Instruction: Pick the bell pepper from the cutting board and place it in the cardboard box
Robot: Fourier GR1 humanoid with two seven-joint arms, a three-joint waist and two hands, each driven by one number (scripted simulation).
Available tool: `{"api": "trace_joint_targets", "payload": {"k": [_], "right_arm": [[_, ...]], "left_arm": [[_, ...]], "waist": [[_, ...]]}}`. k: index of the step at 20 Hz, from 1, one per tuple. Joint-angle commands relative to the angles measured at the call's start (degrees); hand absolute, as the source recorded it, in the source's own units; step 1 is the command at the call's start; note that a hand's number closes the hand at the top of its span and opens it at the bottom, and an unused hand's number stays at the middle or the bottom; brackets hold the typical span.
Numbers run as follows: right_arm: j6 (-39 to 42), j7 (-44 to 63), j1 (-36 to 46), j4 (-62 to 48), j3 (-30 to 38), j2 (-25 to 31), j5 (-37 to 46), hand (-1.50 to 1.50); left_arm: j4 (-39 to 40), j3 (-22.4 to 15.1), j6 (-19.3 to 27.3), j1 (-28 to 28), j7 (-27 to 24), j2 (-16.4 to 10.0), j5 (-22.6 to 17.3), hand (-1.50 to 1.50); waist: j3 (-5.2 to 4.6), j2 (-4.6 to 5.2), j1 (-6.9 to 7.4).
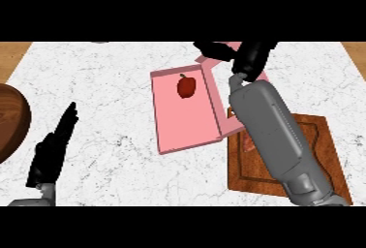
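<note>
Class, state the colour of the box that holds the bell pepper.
Pink box, clearest in head view.

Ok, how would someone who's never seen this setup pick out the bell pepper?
On the white marble counter, find the pink box lying open near the middle. The bell pepper lies inside it, toward the far end. It is the only small red thing there, dark red against pink, left of the wooden cutting board.

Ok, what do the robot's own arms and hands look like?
The right forearm is a smooth, rounded grey shell with a thin line along its length, ending in a black right robot hand. The left robot hand is also black and slim, joined to a short grey wrist piece. No cables or markings show.
</note>
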State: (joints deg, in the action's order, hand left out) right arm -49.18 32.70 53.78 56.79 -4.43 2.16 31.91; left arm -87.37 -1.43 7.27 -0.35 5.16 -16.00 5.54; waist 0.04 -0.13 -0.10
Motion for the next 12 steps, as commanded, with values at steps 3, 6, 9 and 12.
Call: {"api": "trace_joint_targets", "payload": {"k": [3, 6, 9, 12], "right_arm": [[-1.7, 3.8, -11.9, 15.3, 3.2, 5.8, 0.5, -1.50], [0.8, 4.3, -20.6, 27.2, 3.8, 8.7, -1.0, -1.50], [4.8, 0.2, -30.9, 38.2, 5.4, 13.4, -6.8, -1.50], [10.5, 0.0, -37.9, 47.2, 9.1, 18.5, -13.0, -1.50]], "left_arm": [[-1.7, 1.1, 0.1, 3.7, -1.4, 0.0, -0.4, 0.00], [0.4, 1.1, 1.6, 3.0, -2.0, 0.6, 1.3, 0.00], [-1.7, 0.6, 0.8, 3.3, -0.9, 1.4, 0.5, 0.00], [-0.9, 2.7, -1.6, 4.2, -2.1, -1.0, -1.1, 0.00]], "waist": [[-0.05, -0.72, -1.74], [-0.05, -0.75, -2.70], [0.01, -0.42, -2.08], [-0.01, -0.25, -1.49]]}}
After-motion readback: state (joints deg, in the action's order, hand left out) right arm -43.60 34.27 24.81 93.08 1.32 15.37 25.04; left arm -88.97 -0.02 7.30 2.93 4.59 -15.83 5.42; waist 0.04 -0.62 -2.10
